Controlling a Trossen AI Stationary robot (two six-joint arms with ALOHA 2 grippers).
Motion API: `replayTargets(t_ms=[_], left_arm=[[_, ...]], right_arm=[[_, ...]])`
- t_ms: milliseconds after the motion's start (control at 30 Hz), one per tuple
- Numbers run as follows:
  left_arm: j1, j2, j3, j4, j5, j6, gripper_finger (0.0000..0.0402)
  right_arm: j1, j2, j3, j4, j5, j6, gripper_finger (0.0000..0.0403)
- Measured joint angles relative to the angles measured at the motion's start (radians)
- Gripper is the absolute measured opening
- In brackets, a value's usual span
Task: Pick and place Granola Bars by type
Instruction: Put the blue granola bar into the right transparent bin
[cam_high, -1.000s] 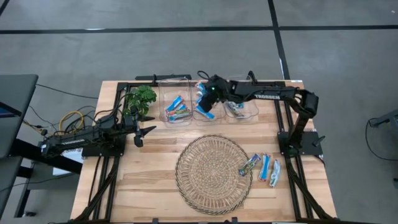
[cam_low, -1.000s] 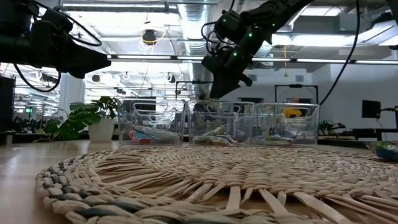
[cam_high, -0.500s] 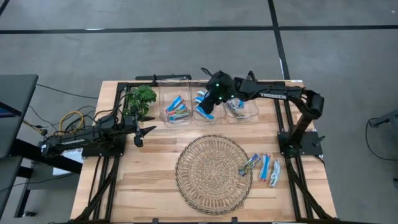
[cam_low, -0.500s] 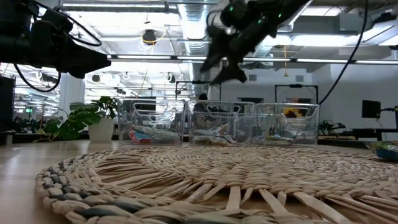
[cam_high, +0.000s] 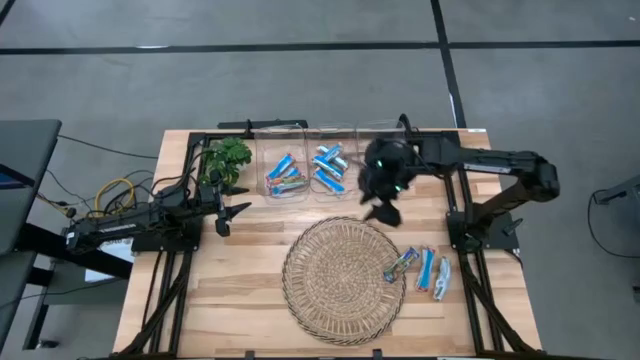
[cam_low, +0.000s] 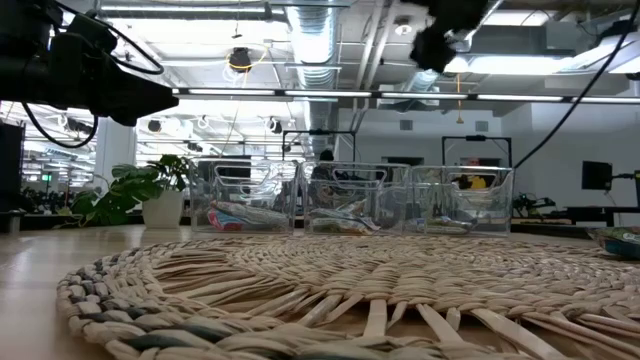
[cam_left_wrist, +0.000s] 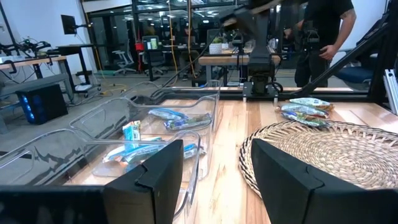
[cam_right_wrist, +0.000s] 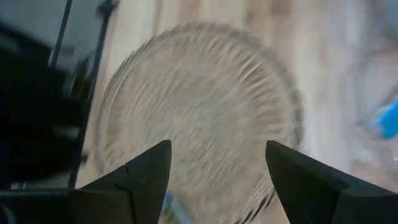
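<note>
Three clear bins stand in a row at the table's far side. The left bin (cam_high: 283, 171) holds multicoloured and blue Granola Bars, and the middle bin (cam_high: 328, 167) holds bright blue ones (cam_high: 326, 160). My right arm covers most of the third bin. Two more bars (cam_high: 425, 268) lie flat on the table to the right of the round woven mat (cam_high: 343, 280), and a third lies across the mat's right rim. My right gripper (cam_high: 383, 211) hangs open and empty between the bins and the mat's far rim (cam_right_wrist: 205, 93). My left gripper (cam_high: 234, 214) waits open at the table's left, also empty (cam_left_wrist: 216, 149).
A small potted plant (cam_high: 226, 158) stands left of the bins. Black frame rails run along both table sides. Bare wood lies between my left gripper and the mat. In the left wrist view a person (cam_left_wrist: 323, 31) stands beyond the table's right side.
My right gripper has opened, risen from above the middle bin, and swung toward the table's right and near edge. It now hangs by the mat's far rim. The blue bars in the middle bin now show uncovered. My left arm has kept still.
</note>
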Motion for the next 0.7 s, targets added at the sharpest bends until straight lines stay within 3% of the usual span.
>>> replayTargets(t_ms=[133, 467, 700], left_arm=[[0.0, 0.0, 0.0, 0.0, 0.0, 0.0, 0.0183], [0.0, 0.0, 0.0, 0.0, 0.0, 0.0, 0.0183], [0.0, 0.002, 0.0, 0.0, 0.001, 0.0, 0.0183]], right_arm=[[0.101, -0.03, 0.0, -0.106, 0.019, -0.039, 0.0253], [0.381, -0.001, -0.043, -0.28, 0.285, -0.163, 0.0253], [0.506, 0.043, -0.17, -0.237, 0.296, -0.129, 0.0253]])
